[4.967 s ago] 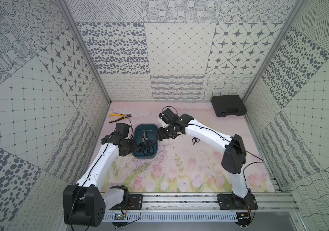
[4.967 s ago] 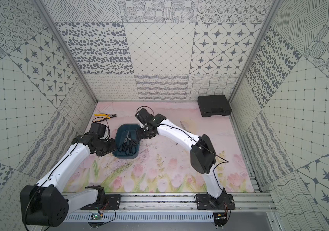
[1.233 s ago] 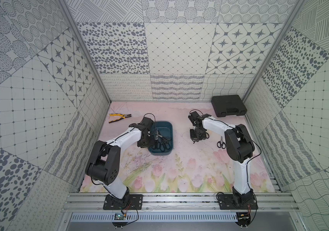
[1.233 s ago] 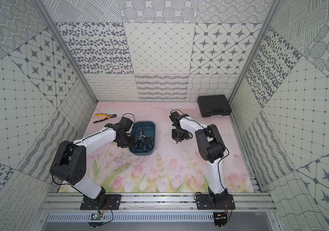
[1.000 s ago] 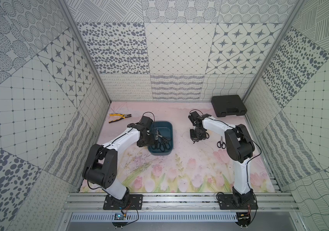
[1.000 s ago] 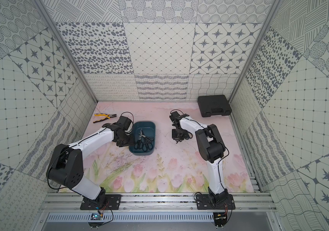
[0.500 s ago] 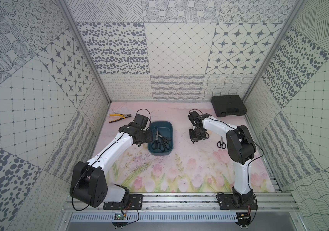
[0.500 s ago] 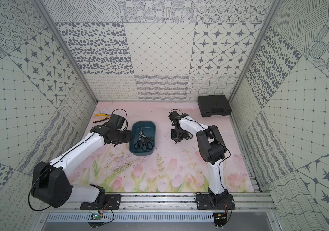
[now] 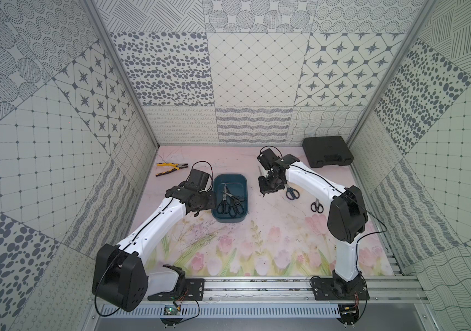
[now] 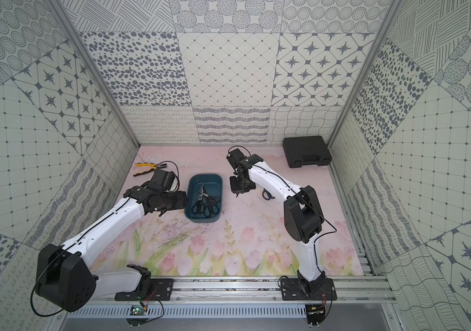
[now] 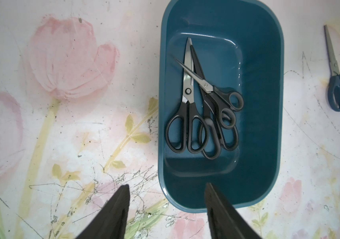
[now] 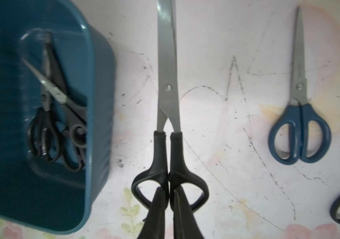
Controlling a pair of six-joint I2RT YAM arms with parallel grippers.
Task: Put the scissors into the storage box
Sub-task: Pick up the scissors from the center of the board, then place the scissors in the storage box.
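Top views: a scratched, pink tulip-print worktop (image 9: 257,243) lies inside grey-patterned tile walls (image 9: 257,71). The teal storage box (image 9: 230,181) sits between the arms.
Left wrist: the left gripper (image 11: 167,185) gapes empty near the box, with three black scissors (image 11: 187,99) inside.
Right wrist: the right gripper (image 12: 169,189) pinches the handles of a long pair of scissors (image 12: 168,93) beside the box. The blue-handled scissors (image 12: 299,132) lie nearby.

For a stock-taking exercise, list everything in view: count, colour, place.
storage box: one, teal, middle of mat
boxed scissors: three pairs, black-handled, inside box
held scissors: one pair, black-handled, beside box
blue scissors: one pair, blue-handled, on mat
small scissors: one pair, black-handled, on mat
pliers: one, yellow-black, far left
tool case: one, black, far right corner
left end effector: one, black, open beside box
right end effector: one, black, shut on held scissors
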